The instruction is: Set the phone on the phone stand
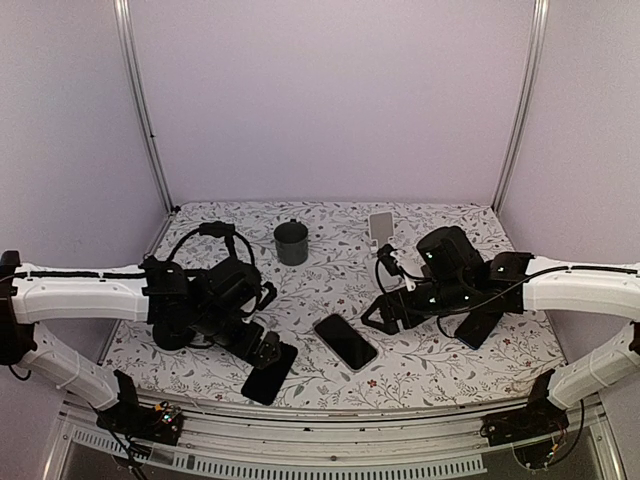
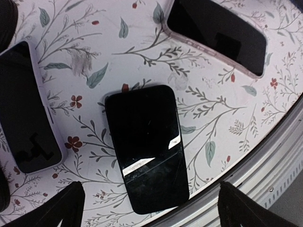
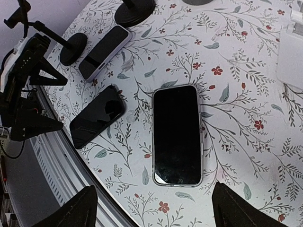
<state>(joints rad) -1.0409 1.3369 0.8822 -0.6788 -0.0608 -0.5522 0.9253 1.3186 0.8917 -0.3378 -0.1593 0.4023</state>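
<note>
A phone in a clear case [image 1: 345, 341] lies flat, screen up, mid-table; it fills the centre of the right wrist view [image 3: 176, 135]. A bare black phone [image 1: 270, 372] lies at the front edge, centred in the left wrist view [image 2: 147, 146]. The white phone stand [image 1: 381, 227] stands empty at the back, and shows at the edge of the right wrist view [image 3: 291, 56]. My left gripper [image 1: 262, 352] hovers open over the black phone [image 2: 151, 208]. My right gripper [image 1: 385, 318] hovers open just right of the cased phone [image 3: 158, 210]. Both are empty.
A dark green cup [image 1: 291, 243] stands at the back. A third phone [image 3: 103, 52] in a pale case lies under the left arm, beside two black round bases [image 3: 73, 47]. The metal front rail [image 2: 265, 161] runs close to the black phone.
</note>
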